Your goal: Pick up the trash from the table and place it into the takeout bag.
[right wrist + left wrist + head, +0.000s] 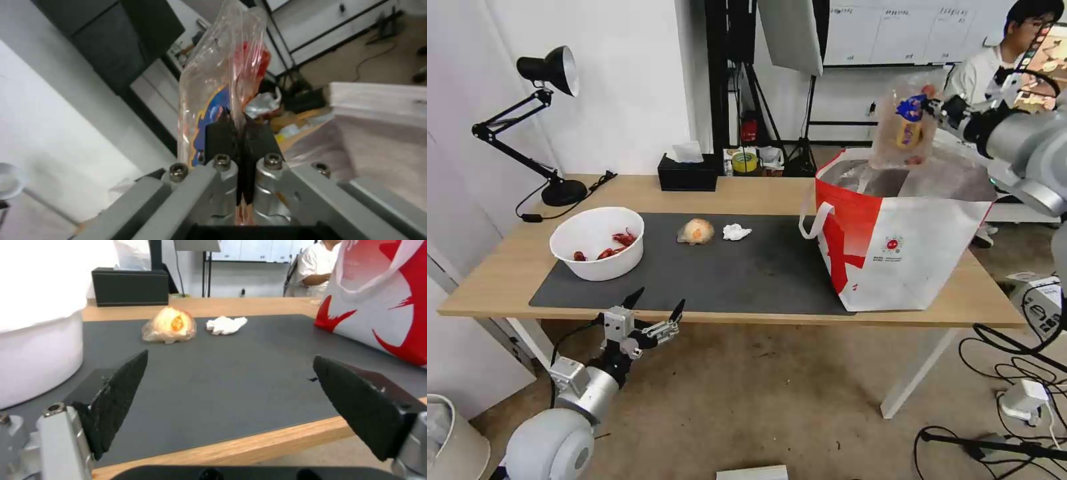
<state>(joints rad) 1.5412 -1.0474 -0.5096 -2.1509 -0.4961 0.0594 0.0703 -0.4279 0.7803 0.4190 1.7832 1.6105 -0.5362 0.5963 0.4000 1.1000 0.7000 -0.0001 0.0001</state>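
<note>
Right gripper [924, 107]: we hold it high over the open mouth of the takeout bag [894, 260], fingers clamped on the edge of the clear plastic packet [902, 127].

Packet: it hangs long side down from our pinch, red scraps showing through the plastic, its lower end just above the bag's foil lining (in the right wrist view [222, 100] the packet rises straight out from between the closed pads [218, 140], the bag's white rim alongside).

The relation that counts: the packet sits directly above the bag's opening, toward the far side of it, so we judge the drop is a straight fall with nothing between.

Left gripper [654, 308]: parked low in front of the table [747, 193], just off the near edge, fingers spread wide and holding nothing (the left wrist view looks between them [231, 380] across the dark mat [222, 373]).

Bowl [598, 241]: white, with red shells inside, at the left end of the mat, nearest our left gripper.

Plastic wad [696, 231]: orange-tinted, mid-mat, beyond the left gripper.

Tissue [736, 231]: crumpled, just beside the wad on the bag's side, apart from it.

Progress: we judge one piece about to go in, three left on the mat, all lying closer to our left arm than to our right.
</note>
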